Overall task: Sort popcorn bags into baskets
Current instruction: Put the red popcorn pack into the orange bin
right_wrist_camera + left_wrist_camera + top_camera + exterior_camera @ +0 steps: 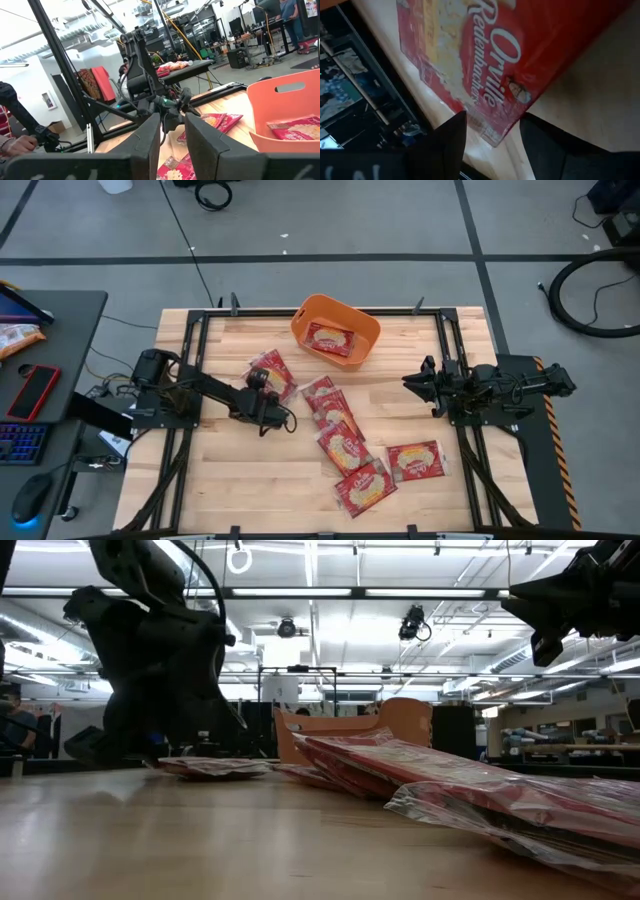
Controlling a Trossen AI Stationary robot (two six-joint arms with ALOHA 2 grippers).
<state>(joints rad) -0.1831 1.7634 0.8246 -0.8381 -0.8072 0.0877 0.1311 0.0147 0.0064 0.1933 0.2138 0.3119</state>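
Robotics lab: open ceiling ducts, strip lights, cabled workbenches, taped concrete floor.

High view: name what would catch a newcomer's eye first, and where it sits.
The bright orange tub at the table's far edge stands out, one popcorn bag already lying in it. A trail of red popcorn bags runs from mid-table toward the near edge. The left pincer reaches over the bag left of the trail, fingers open around its corner.
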